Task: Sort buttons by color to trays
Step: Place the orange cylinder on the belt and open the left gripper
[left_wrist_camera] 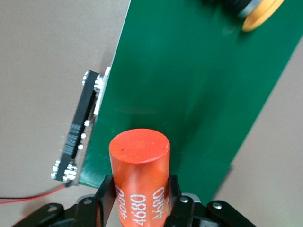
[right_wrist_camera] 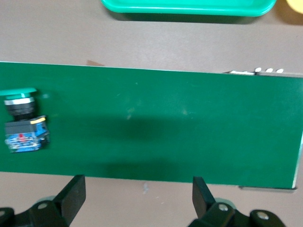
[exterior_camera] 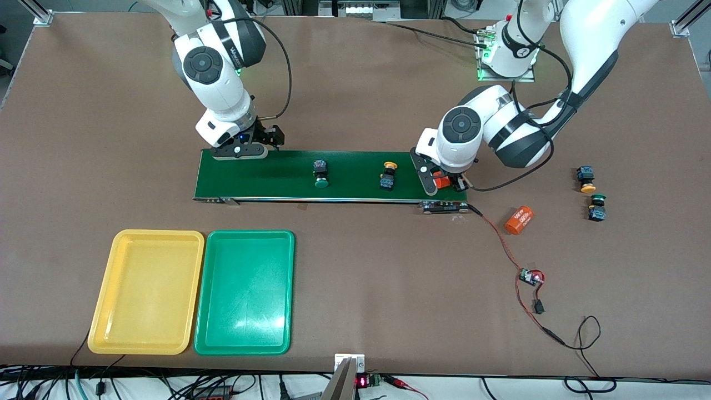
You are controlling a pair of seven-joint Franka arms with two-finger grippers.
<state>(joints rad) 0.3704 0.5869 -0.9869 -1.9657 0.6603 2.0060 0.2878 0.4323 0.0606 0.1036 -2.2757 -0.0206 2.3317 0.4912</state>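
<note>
front view: the left gripper sat low over the conveyor belt at the belt's end toward the left arm, fingers closed part way around an orange cylinder. the right gripper hung over the belt's edge at the right arm's end, holding nothing. on the belt lay a green-capped button and a yellow-capped button, well apart. on the bare table toward the left arm's end lay a second yellow-capped button and, just nearer the camera, a second green-capped button. a loose orange cylinder lay on the table between that pair and the belt. the yellow tray and green tray lay side by side, nearer the camera than the belt, both without buttons.

left wrist view: the left gripper clamped the orange cylinder with white print between its fingers, over the green belt. part of a yellow cap showed at the frame edge.

right wrist view: the right gripper stood with fingers spread wide, nothing between them, over the belt edge. the green-capped button lay on its side on the belt. a green tray rim showed past the belt.
</note>
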